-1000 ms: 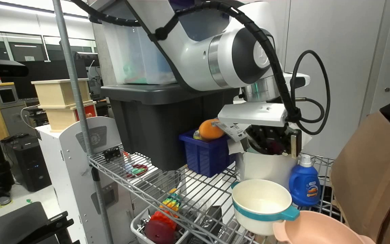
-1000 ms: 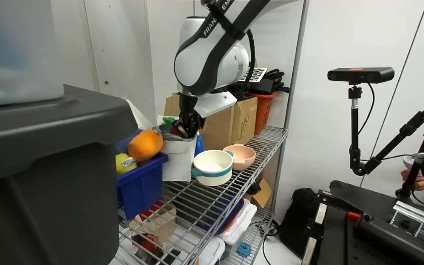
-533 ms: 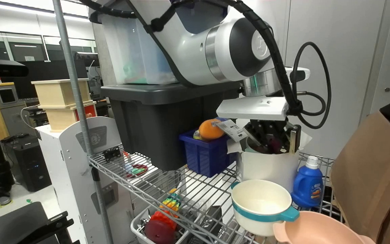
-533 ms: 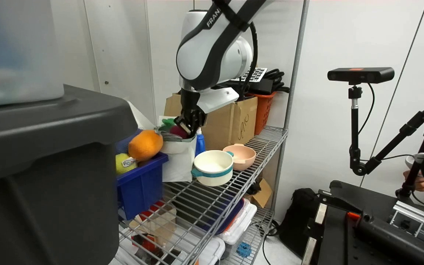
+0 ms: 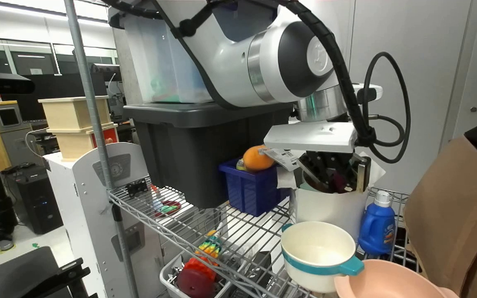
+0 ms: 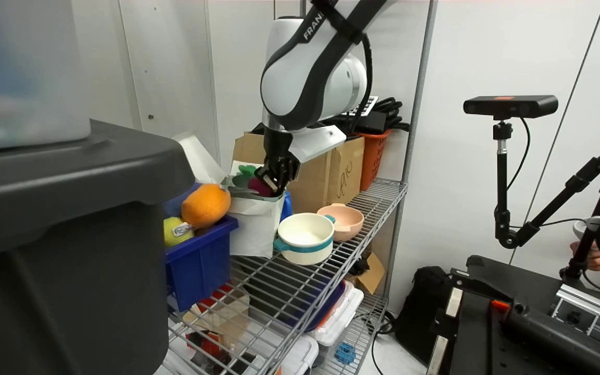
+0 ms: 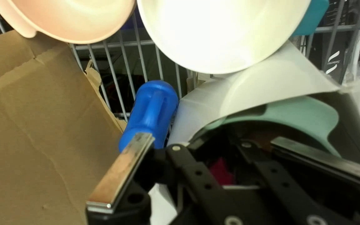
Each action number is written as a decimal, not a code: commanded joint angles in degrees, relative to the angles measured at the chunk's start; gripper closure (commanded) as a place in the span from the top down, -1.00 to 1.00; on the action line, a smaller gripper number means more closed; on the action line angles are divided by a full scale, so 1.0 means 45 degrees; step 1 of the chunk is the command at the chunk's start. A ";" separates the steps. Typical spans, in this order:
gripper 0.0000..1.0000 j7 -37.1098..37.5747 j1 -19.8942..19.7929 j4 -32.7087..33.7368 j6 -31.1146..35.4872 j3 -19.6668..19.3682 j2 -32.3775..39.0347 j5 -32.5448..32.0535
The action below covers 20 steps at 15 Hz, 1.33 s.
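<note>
A: Our hand [image 7: 212, 146] at mouth of bag [image 5: 325, 213]?
B: Yep; in an ext. view we've bin [image 5: 244, 192] L of hand, bottle [image 5: 377, 227] R, box [image 5: 449, 215] far R, pot [image 5: 317, 246] in front, bowl [image 5: 391, 281] front-R.

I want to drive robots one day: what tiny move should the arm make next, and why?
Probably ease the gripper straight up a bit: it sits in the mouth of the white bag, and the cream bowl stands close beside, so moving sideways might nudge the bag into it.

robot arm [image 6: 292, 75]: "FRAN…" | cardboard box [image 6: 326, 177]: handwriting [image 6: 347, 168], illegible | blue bottle [image 5: 376, 229]: label [image 5: 389, 234], illegible
</note>
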 commanded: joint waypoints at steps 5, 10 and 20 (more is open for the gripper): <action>-0.98 -0.0294 -0.0184 -0.0567 0.0194 0.0165 -0.0526 -0.0011; -0.98 -0.0343 -0.0169 -0.0691 0.0201 0.0202 -0.0743 -0.0027; -0.98 -0.0712 -0.0244 -0.1301 0.0440 0.0203 -0.1166 -0.0118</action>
